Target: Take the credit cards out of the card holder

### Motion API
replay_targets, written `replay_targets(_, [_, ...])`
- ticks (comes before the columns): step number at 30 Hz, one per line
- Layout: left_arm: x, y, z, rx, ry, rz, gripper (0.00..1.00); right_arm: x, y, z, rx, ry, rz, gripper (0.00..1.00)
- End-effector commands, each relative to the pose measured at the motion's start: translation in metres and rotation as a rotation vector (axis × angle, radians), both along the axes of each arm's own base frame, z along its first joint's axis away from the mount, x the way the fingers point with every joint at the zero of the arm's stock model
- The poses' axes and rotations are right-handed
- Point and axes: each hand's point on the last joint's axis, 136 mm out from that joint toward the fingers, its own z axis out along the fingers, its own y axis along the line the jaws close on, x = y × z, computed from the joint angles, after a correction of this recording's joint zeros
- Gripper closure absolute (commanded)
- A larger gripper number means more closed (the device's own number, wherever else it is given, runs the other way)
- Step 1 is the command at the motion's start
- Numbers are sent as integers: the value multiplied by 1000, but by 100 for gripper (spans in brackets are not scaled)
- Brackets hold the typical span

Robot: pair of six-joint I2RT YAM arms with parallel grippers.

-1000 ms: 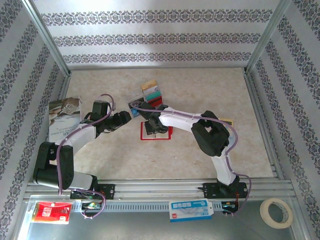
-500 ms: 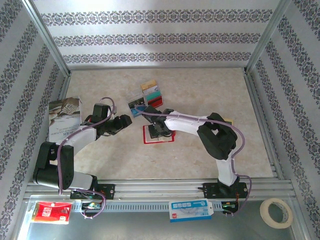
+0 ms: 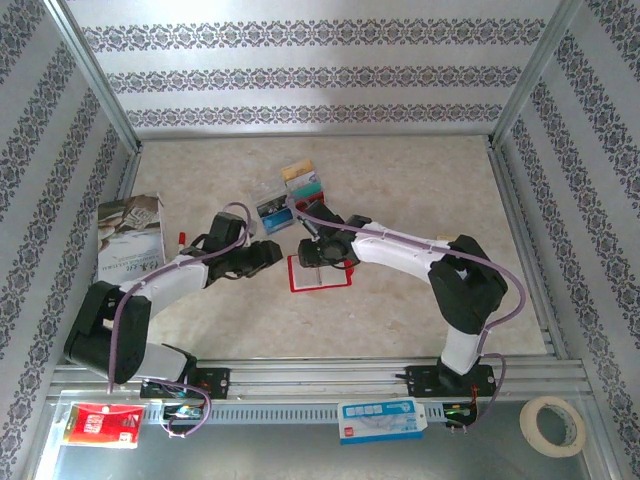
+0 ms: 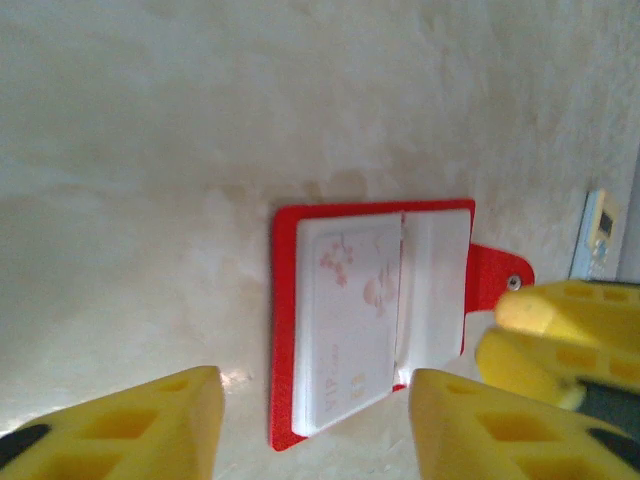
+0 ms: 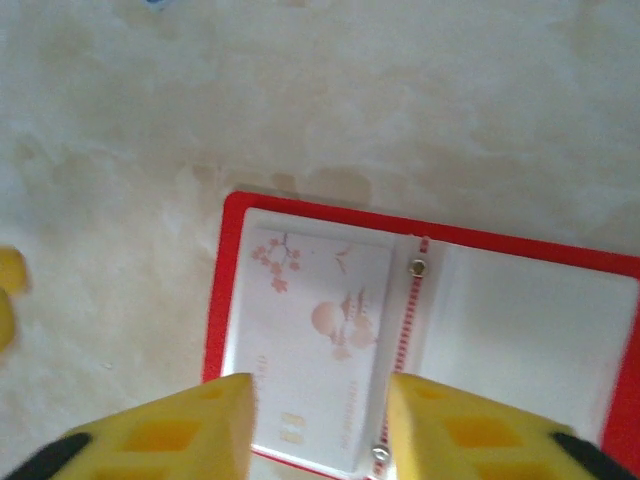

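Card holder [image 5: 530, 330] lies open mid-surface. One white blossom-print card [image 5: 320, 330] sits in a pocket, loose cards [image 3: 300, 190] on its far side. Right jaws parted over that card, left jaws parted at the holder's left, both empty. Next: pin holder, pinch card edge, slide out.

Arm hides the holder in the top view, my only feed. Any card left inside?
Observer: Yes. The card holder lies open; one white card with a pink blossom print sits in a pocket.
Operator: Right gripper holding it?
Observer: No. The right gripper has its jaws apart, flanking the card's near edge; contact unclear.
Operator: Left?
Observer: The left gripper is open too, the holder's end seen between its jaws.
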Motion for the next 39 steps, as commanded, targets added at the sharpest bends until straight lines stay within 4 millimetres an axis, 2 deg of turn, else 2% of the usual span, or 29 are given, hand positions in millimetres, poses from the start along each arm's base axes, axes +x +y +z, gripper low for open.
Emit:
replay_targets(1, [6, -17, -3, -15, 9, 36, 56, -7, 3, -23, 74, 101, -1, 68])
replay_targets(6, [12, -44, -15, -59, 37, -13, 75, -9, -6, -42, 95, 154, -43, 73])
replay_targets(9, [18, -50, -18, -51, 41, -33, 79, -9, -11, -48, 119, 177, -64, 74])
replay_targets(14, [19, -50, -31, -22, 67, -45, 83, -10, -12, -56, 188, 224, -92, 77])
replay_targets(25, [15, -50, -57, 39, 127, -90, 88, -7, -4, -57, 321, 267, -119, 80])
replay_targets(34, [15, -44, -64, 108, 135, -115, 89, -7, -7, -56, 355, 272, -126, 81])
replay_targets(39, [15, -38, -68, 145, 136, -112, 92, -5, -9, -48, 377, 244, -129, 82])
